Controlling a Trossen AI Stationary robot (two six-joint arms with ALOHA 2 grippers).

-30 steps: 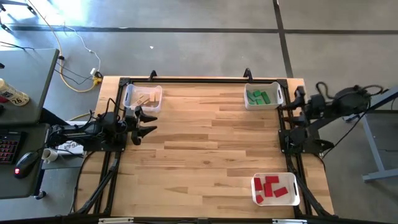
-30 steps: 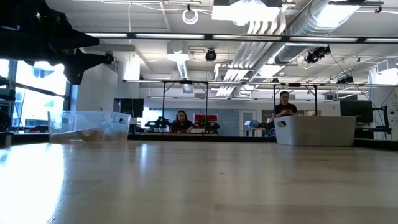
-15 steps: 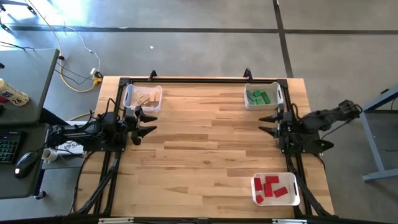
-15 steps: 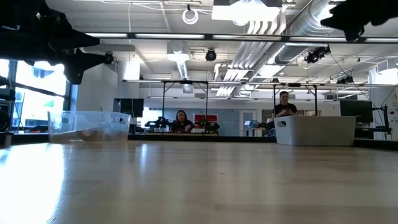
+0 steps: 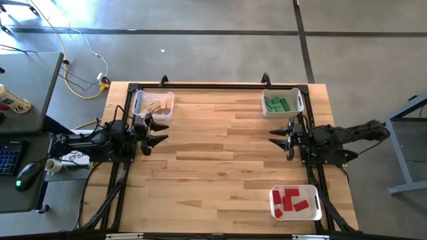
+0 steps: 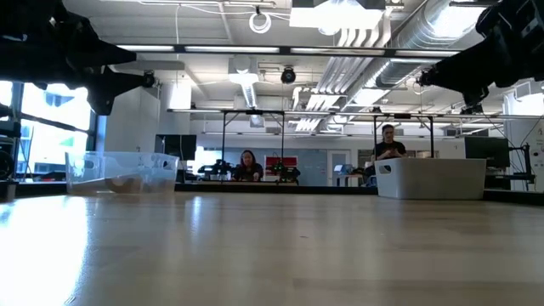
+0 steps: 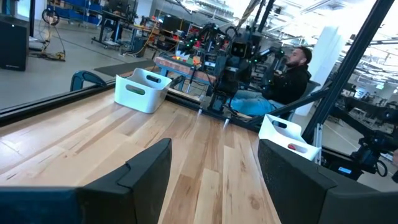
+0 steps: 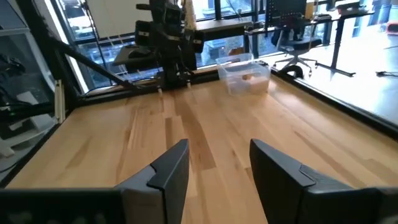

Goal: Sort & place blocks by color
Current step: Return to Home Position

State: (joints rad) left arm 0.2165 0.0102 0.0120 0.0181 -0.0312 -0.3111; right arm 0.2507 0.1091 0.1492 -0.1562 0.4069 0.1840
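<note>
Green blocks (image 5: 277, 104), red blocks (image 5: 291, 201), tan blocks (image 5: 154, 107) — pale striped wood table (image 5: 220, 160).

Light wood plank bench (image 5: 220, 160), dark rail frame round the edge. Three bins sit directly on it: clear bin (image 5: 170, 107) at 10 o'clock, pale bin (image 5: 283, 115) at 2, white bin (image 5: 315, 200) at 4. All near the edges, well apart. Middle planks bare.

Looked level across the wooden tabletop (image 6: 272, 246). Found a clear bin (image 6: 98, 170) far left with tan blocks (image 6: 127, 182) inside, a white bin (image 6: 433, 178) far right, the left arm (image 6: 59, 42) and right arm (image 6: 497, 47) dark overhead, a person (image 6: 248, 167) and a second person (image 6: 389, 144) beyond.
</note>
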